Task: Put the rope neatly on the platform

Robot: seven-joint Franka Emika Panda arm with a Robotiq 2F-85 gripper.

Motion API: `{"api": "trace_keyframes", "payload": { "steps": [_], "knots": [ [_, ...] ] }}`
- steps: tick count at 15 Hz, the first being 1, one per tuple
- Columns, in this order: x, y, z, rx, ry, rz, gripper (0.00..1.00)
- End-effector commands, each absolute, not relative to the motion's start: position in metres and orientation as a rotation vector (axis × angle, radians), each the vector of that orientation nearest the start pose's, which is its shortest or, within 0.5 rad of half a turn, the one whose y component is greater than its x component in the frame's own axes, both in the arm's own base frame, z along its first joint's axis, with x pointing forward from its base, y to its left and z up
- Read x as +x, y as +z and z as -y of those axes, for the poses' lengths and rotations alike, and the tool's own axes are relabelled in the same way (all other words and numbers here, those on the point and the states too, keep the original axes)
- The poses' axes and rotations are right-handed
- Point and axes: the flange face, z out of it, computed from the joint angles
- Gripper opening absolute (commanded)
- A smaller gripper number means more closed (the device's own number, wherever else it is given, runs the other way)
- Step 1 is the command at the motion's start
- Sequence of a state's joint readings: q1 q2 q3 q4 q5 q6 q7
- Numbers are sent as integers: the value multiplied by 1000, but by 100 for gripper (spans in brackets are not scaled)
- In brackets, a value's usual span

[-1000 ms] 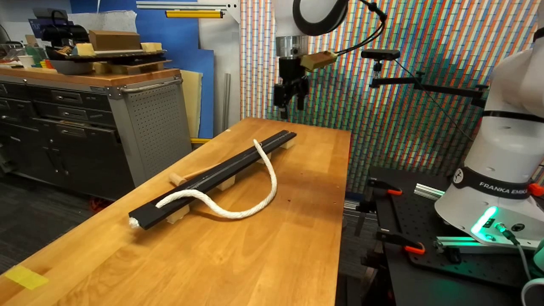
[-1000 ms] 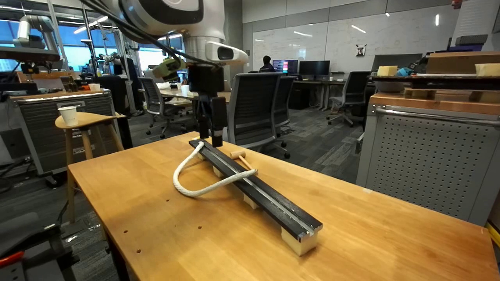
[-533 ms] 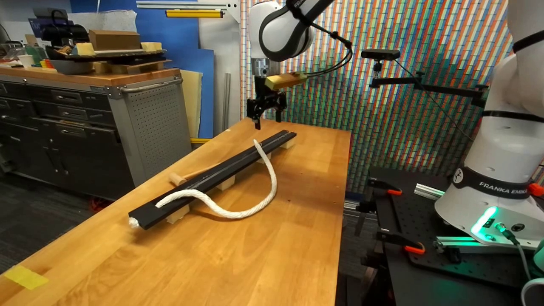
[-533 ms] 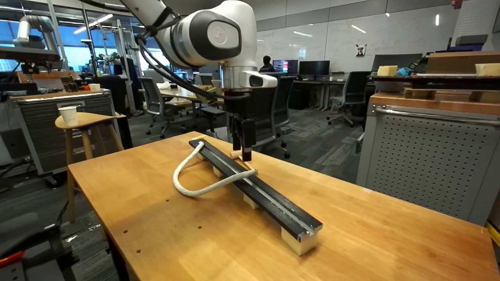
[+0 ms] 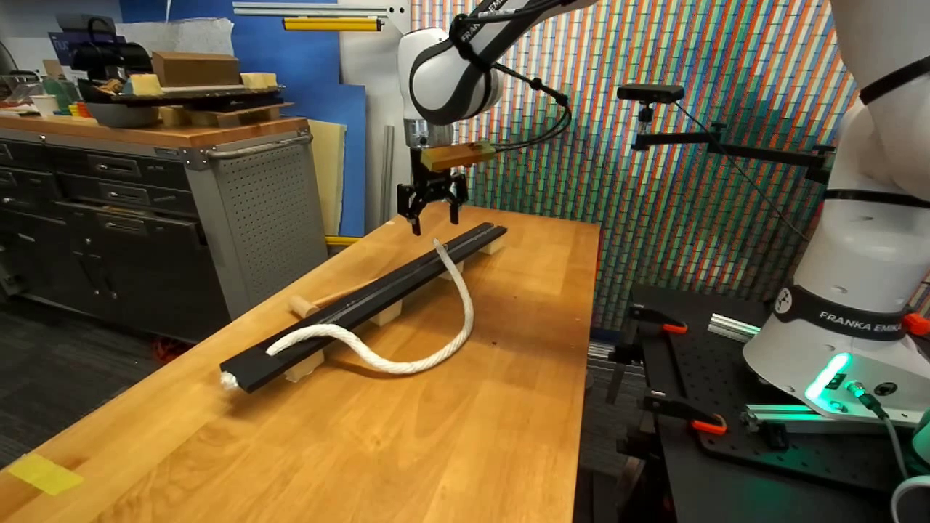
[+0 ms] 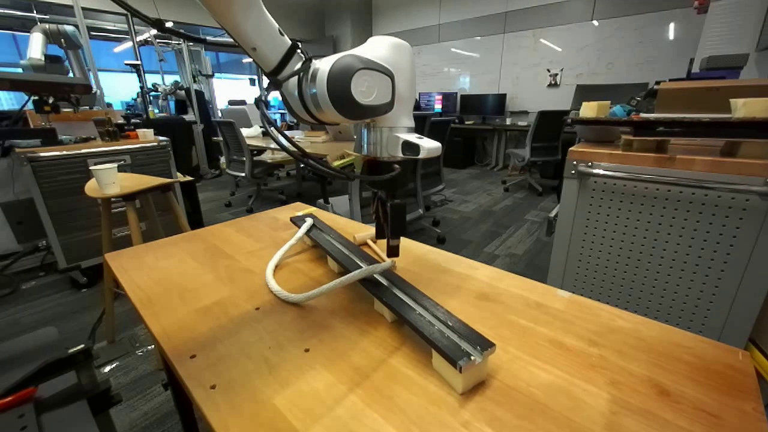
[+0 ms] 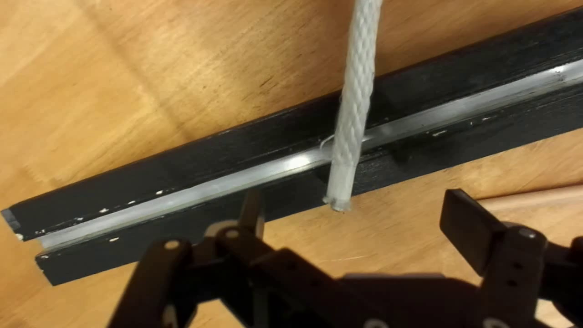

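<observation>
Rope [image 7: 355,100], white and braided, across the grooved black platform [image 7: 237,152], jaws wide apart

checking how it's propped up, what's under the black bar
Pale blocks, spaced along the black bar, holding it above the wooden tabletop. The bar hides much of the tabletop beneath it, so anything further in can't be seen.
</observation>
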State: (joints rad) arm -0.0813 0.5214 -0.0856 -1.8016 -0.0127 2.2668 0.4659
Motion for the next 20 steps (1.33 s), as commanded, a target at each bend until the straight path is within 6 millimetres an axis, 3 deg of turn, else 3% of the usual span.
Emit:
{"api": "trace_keyframes", "payload": {
  "steps": [1, 10, 11, 12, 13, 14, 20],
  "knots": [
    [654, 249, 101, -3039, 112, -1028, 100],
    [658, 223, 109, -3027, 231, -1102, 100],
    [659, 222, 110, -3026, 243, -1104, 96],
    [660, 220, 110, -3027, 248, -1104, 80],
    [661, 218, 110, -3027, 257, -1103, 72],
    [661, 217, 110, -3029, 266, -1100, 70],
    [664, 212, 109, -3025, 288, -1108, 22]
  ]
}}
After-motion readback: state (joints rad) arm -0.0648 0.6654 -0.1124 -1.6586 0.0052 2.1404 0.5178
